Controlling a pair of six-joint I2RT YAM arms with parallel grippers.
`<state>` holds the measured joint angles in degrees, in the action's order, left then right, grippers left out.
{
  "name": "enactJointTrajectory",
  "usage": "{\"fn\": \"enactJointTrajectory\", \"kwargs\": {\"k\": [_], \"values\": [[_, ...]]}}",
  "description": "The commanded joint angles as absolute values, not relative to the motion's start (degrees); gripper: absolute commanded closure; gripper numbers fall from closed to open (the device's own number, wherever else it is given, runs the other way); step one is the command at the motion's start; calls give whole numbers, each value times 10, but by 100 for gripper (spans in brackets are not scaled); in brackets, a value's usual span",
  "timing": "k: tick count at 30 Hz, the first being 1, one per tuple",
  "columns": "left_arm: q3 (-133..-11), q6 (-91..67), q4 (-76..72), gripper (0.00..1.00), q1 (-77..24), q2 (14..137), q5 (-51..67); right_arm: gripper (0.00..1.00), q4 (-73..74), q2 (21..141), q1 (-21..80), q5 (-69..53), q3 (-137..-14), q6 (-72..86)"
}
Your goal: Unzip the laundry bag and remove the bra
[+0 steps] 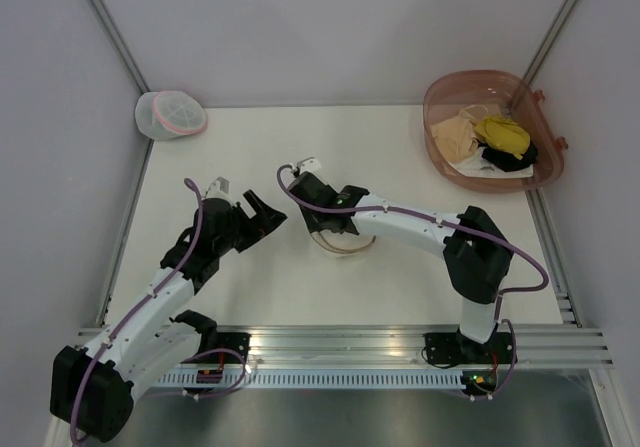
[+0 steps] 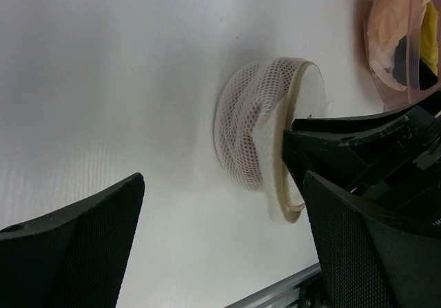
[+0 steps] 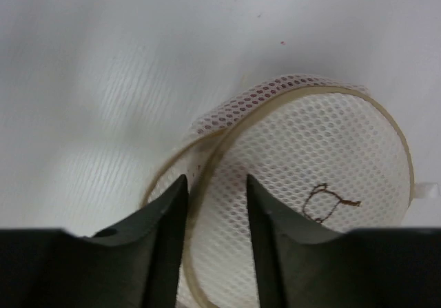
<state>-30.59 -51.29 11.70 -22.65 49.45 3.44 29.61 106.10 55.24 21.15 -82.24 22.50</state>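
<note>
Mesh bags, two: pink-banded white bag (image 1: 170, 115) far left, cream laundry bag (image 3: 310, 149) centre. Grippers, two: left gripper (image 1: 262, 210) gaping wide just beside it; right gripper (image 3: 216, 178) part-spread astride its rim, blocking the overhead view. One pink tub (image 1: 440, 137), garments (image 1: 503, 135) inside, far right.

Right pincer (image 3: 216, 184) crowds the laundry bag (image 3: 303, 149); its left side stands open

End effector (image 3: 215, 182) astride laundry bag (image 3: 324, 149) rim

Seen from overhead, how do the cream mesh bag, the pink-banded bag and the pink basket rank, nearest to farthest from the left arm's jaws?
1. Cream mesh bag, just to their right.
2. Pink-banded bag, back-left corner.
3. Pink basket, back-right corner.
</note>
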Motion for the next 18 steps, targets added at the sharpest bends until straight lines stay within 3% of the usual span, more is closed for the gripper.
{"fn": "enactJointTrajectory", "kwargs": {"k": [1, 2, 3, 5, 9, 14, 18], "values": [[-301, -494, 111, 0, -218, 487, 50, 59, 331, 1079, 554, 289, -854, 246], [-300, -494, 112, 1, -216, 485, 51, 65, 337, 1080, 554, 298, -853, 247], [-298, -494, 111, 1, -214, 484, 53, 84, 348, 1080, 554, 306, -852, 249], [-298, -495, 111, 1, -213, 483, 55, 99, 355, 1068, 555, 325, -845, 253], [-298, -496, 108, 1, -212, 484, 61, 100, 368, 993, 555, 360, -817, 263], [-301, -496, 103, 1, -211, 490, 65, 100, 423, 905, 554, 495, -783, 289], [-304, -499, 91, 1, -210, 502, 82, 96, 561, 912, 500, 623, -792, 355]]}}
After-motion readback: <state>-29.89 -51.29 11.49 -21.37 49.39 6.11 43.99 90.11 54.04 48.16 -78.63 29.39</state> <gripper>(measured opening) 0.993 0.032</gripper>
